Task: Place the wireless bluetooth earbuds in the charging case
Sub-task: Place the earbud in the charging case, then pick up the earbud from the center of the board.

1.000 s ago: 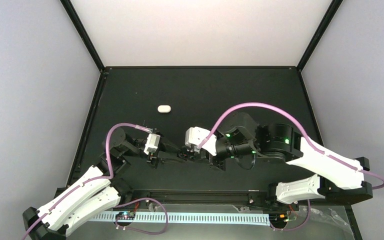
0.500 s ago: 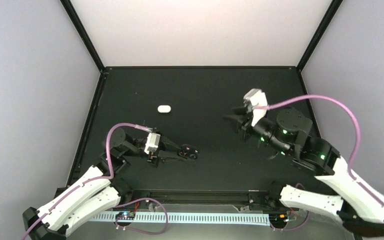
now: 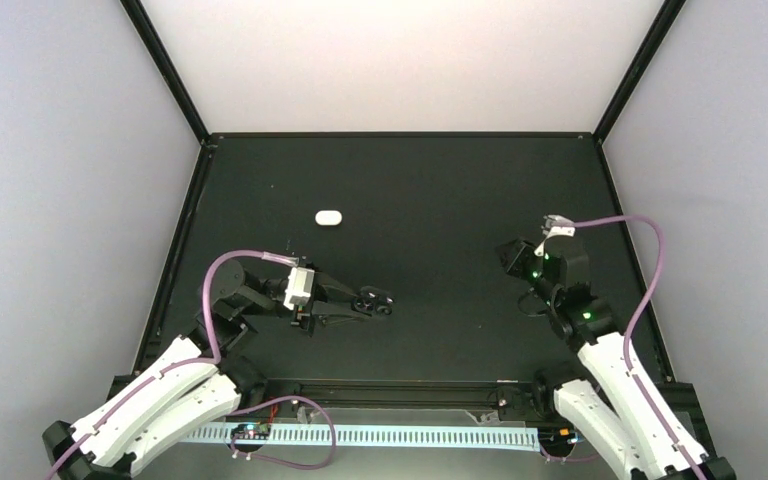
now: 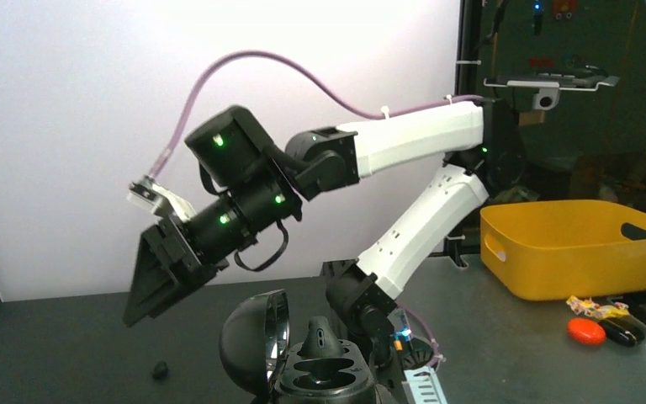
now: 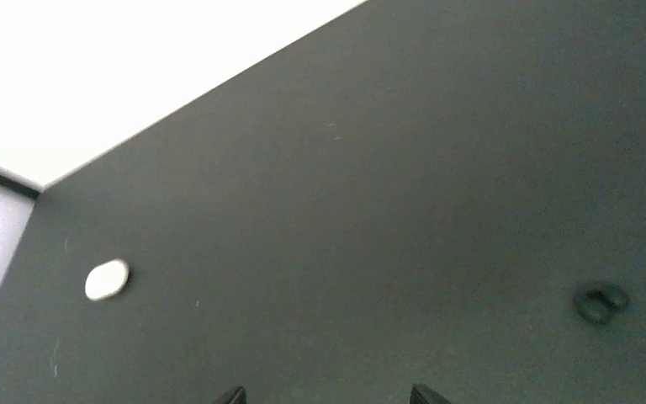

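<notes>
Our left gripper point(image 3: 360, 301) is clenched on the small black oval plastic case point(image 4: 324, 377). It holds the case low over the matte black table point(image 3: 440, 180) with the domed lid point(image 4: 252, 341) swung open and the wells facing up, which we read as presenting it for loading. A dark upright piece stands in one well, but we cannot tell what it is. We see no glossy white earbuds in any view.

The right gripper point(image 5: 326, 394) is released, its fingertips apart and empty. It is folded near the table's right edge, well apart from the case.

A white pill-shaped plastic case point(image 3: 329, 217) lies alone toward the rear left. A small dark two-lobed thing point(image 5: 603, 301) lies nearer the right arm. Nothing stands between the arms, and walls close the rear and both sides.
</notes>
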You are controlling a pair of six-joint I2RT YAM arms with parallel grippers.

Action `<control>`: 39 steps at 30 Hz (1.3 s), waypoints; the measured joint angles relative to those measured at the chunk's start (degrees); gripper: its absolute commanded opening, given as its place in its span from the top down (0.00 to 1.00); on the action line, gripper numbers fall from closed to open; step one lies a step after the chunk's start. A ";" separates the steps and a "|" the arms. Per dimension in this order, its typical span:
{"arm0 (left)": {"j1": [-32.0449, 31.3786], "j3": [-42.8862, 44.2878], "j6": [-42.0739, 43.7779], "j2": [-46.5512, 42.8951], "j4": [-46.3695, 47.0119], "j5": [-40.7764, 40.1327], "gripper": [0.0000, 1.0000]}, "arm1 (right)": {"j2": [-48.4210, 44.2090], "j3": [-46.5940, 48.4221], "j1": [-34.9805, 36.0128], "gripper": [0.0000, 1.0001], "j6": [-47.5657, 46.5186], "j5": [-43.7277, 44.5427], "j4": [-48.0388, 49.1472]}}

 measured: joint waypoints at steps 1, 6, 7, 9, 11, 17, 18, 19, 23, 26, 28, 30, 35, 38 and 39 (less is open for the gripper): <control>0.00 0.00 0.00 0.00 -0.09 -0.20 0.98 | -0.55 -1.51 -1.33 0.47 1.05 -0.09 0.59; 0.00 0.00 0.00 -0.74 -0.15 -0.94 0.98 | -1.14 -6.88 -8.26 0.43 5.33 -0.04 3.58; 0.00 0.00 0.02 -0.87 -0.17 -1.03 0.98 | -0.61 -7.61 -9.07 0.41 5.97 -0.02 4.00; 0.00 0.00 0.02 -1.27 -0.20 -1.18 0.98 | 0.83 -8.94 -10.43 0.38 7.10 -0.09 4.87; 0.00 0.00 0.02 -1.62 -0.17 -1.29 0.98 | 2.32 -10.49 -12.39 0.36 8.24 0.11 5.70; -0.17 0.07 0.02 -2.25 -0.20 -1.57 0.98 | 8.15 -12.31 -17.18 0.34 12.17 1.46 8.28; -0.26 0.13 0.02 -2.34 -0.20 -1.60 0.98 | 9.44 -12.31 -17.77 0.34 12.70 1.70 8.94; -0.28 0.15 0.00 -2.36 -0.17 -1.62 0.99 | 10.86 -12.28 -18.32 0.35 13.18 2.03 9.66; -0.31 0.20 0.00 -2.58 -0.20 -1.84 0.98 | 18.53 -12.20 -20.41 0.39 14.71 3.13 12.63; -0.31 0.20 0.00 -2.58 -0.20 -2.01 0.99 | 23.23 -11.45 -20.87 0.40 15.02 3.82 14.51; -0.33 0.20 -0.02 -2.58 -0.20 -2.03 0.99 | 25.90 -10.38 -20.90 0.39 15.04 4.13 15.72; -0.33 0.20 -0.02 -2.58 -0.20 -2.05 0.98 | 28.35 -9.11 -20.92 0.39 15.02 4.46 16.81; -0.33 0.20 -0.02 -2.60 -0.20 -2.16 0.98 | 34.27 -5.44 -21.07 0.40 14.93 4.70 18.62; -0.33 0.20 0.00 -2.62 -0.20 -2.23 0.98 | 37.16 -3.69 -21.40 0.42 14.64 4.72 18.62; -0.33 0.20 0.00 -2.62 -0.20 -2.25 0.98 | 38.05 -3.10 -21.68 0.43 14.49 4.66 18.56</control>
